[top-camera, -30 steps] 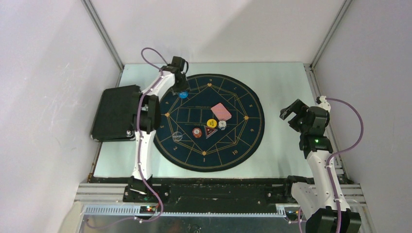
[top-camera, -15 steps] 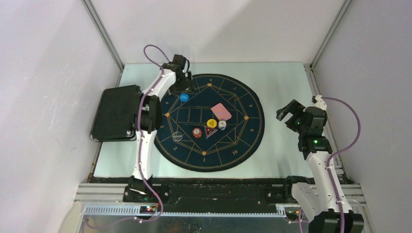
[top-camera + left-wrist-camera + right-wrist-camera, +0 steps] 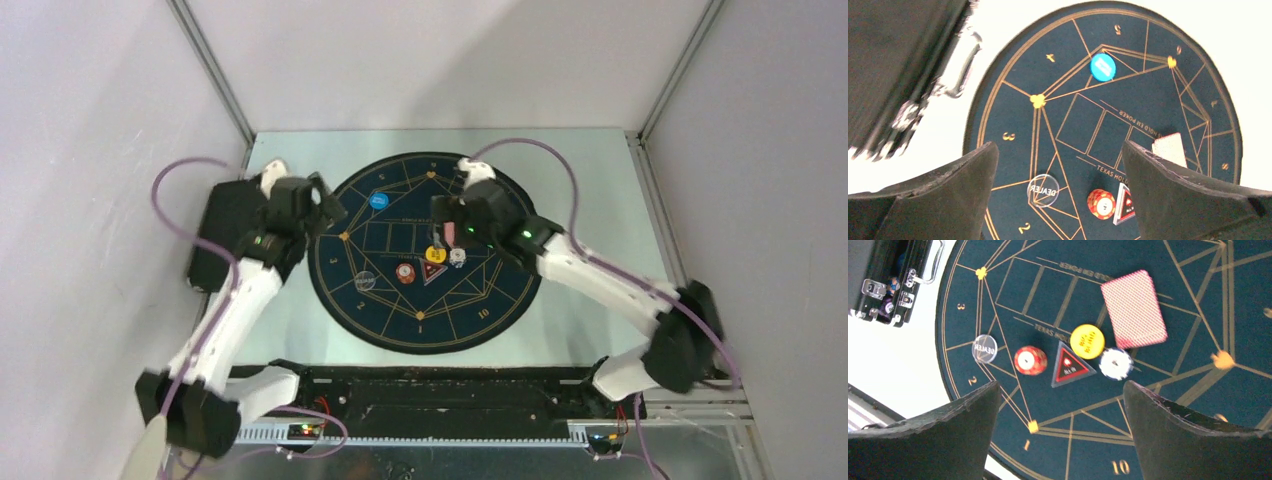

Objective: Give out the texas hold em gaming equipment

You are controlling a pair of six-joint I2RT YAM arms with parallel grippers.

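On the dark round mat [image 3: 480,300] lie a blue chip [image 3: 378,200], a yellow chip [image 3: 434,254], a white chip [image 3: 457,257], a red-white chip stack [image 3: 405,272], a red triangular token [image 3: 432,272] and a clear dealer disc [image 3: 364,281]. My right gripper [image 3: 447,228] hovers open and empty over the pink-backed cards [image 3: 1133,309], which it mostly hides from above. The right wrist view shows the yellow chip [image 3: 1087,341], the token [image 3: 1069,365] and the red-white stack [image 3: 1030,360] below its open gripper [image 3: 1060,385]. My left gripper [image 3: 328,205] is open and empty at the mat's left edge, left of the blue chip [image 3: 1102,67].
The black rectangular case [image 3: 225,225] lies open off the mat's left side, partly under my left arm; its latches show in the right wrist view [image 3: 888,285]. Grey walls close in the table on three sides.
My left gripper has drawn back from the blue chip to the mat's left edge; the chip stays on the mat. My right arm has swung from the table's right side to over the cards.
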